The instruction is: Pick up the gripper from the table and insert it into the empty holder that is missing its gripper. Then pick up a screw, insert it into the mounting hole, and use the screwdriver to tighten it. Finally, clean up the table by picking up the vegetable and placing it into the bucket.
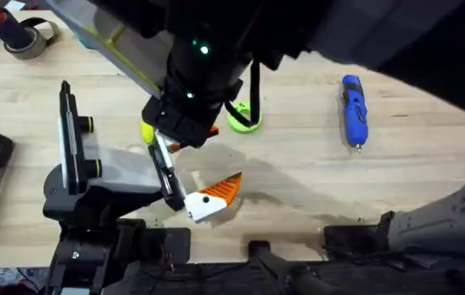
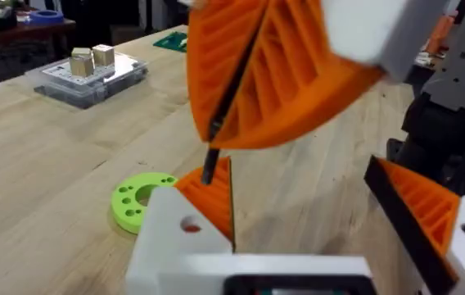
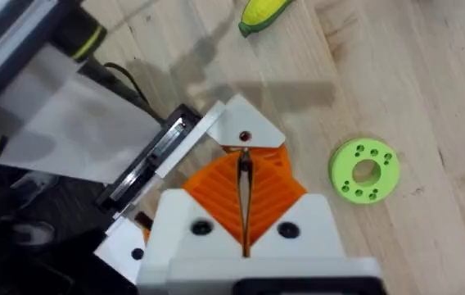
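Note:
The holder [image 1: 73, 156] lies at the table's left. The white gripper [image 1: 208, 201] with its orange pad sits at the end of the holder's black finger bar [image 1: 165, 174]. My right gripper [image 3: 245, 168] hangs over it, shut on a thin dark screw [image 2: 208, 168]. The screw's tip is just short of the gripper's mounting hole [image 3: 245, 135]. My left gripper [image 2: 298, 176] is open. The blue screwdriver [image 1: 354, 111] lies at the far right. The yellow vegetable [image 3: 264, 12] lies beyond the holder. A round brownish object [image 1: 24, 37] at the far left corner is a roll of tape.
A flat green ring [image 1: 245, 119] lies near the table's middle, between the vegetable and the screwdriver. A clear plastic box [image 2: 85, 74] stands farther off on the table. The right arm's dark links [image 1: 429, 225] cross the near right edge.

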Tool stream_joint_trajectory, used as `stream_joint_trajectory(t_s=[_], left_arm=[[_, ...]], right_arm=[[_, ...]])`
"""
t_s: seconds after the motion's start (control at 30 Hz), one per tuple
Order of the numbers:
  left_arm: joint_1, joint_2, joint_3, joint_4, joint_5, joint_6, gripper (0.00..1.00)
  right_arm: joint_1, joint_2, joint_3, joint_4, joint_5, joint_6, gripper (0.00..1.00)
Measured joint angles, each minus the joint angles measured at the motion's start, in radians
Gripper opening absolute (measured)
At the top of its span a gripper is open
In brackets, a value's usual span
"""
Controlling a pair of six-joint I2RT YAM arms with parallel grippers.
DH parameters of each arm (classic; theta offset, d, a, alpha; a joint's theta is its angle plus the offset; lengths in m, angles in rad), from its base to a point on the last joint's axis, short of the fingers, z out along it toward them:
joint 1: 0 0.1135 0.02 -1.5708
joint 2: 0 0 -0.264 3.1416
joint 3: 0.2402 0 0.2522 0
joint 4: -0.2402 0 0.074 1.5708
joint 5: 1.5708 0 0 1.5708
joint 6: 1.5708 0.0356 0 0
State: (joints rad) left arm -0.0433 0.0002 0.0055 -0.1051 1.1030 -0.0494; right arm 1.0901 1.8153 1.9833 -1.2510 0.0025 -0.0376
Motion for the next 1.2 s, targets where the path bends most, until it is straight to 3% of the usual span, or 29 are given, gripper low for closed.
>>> stream_joint_trajectory(t_s=[1.2], left_arm=[[0.0, 0.0, 0.0, 0.0, 0.0, 0.0, 0.986]], right_arm=[[0.0, 0.052, 0.0, 0.002, -0.004, -0.005, 0.013]])
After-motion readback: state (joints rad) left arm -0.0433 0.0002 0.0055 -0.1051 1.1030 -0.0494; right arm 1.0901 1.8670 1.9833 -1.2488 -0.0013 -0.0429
